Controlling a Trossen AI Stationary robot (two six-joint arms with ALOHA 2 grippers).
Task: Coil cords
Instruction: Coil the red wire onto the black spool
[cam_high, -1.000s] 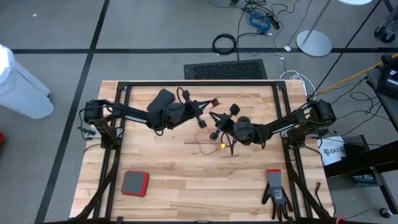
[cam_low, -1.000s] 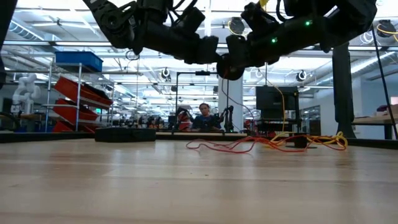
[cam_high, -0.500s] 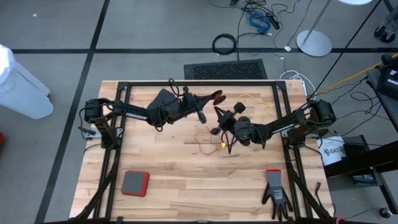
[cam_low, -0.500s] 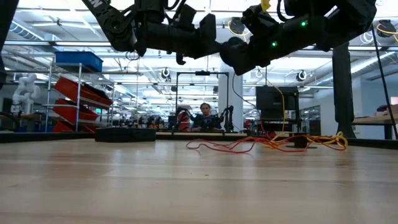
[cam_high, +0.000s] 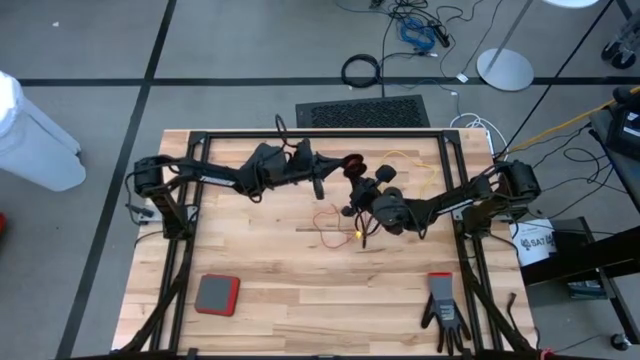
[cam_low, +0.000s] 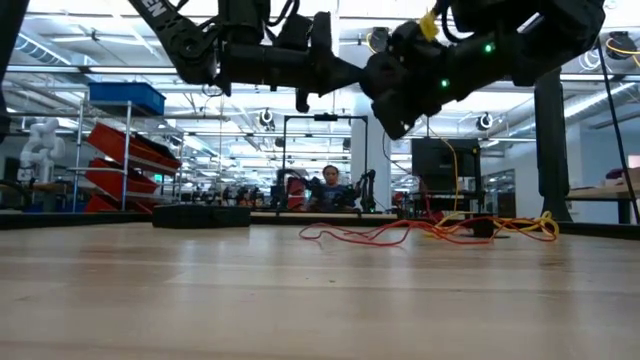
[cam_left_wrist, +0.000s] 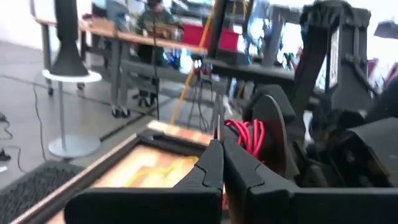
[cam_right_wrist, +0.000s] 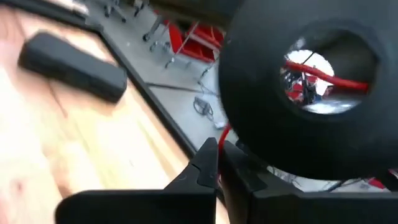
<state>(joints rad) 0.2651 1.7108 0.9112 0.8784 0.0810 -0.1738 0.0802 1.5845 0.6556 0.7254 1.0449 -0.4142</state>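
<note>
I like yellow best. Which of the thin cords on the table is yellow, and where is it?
The yellow cord lies at the table's far side beside the right arm. The other thin cord is reddish and loops at mid-table.

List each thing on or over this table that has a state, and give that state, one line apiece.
Left gripper: shut, raised over the table.
Right gripper: shut, raised beside the left one.
Reel: partly wound with red cord.
Loose cords: uncoiled, tangled on the table.
Glove: lying flat.
</note>
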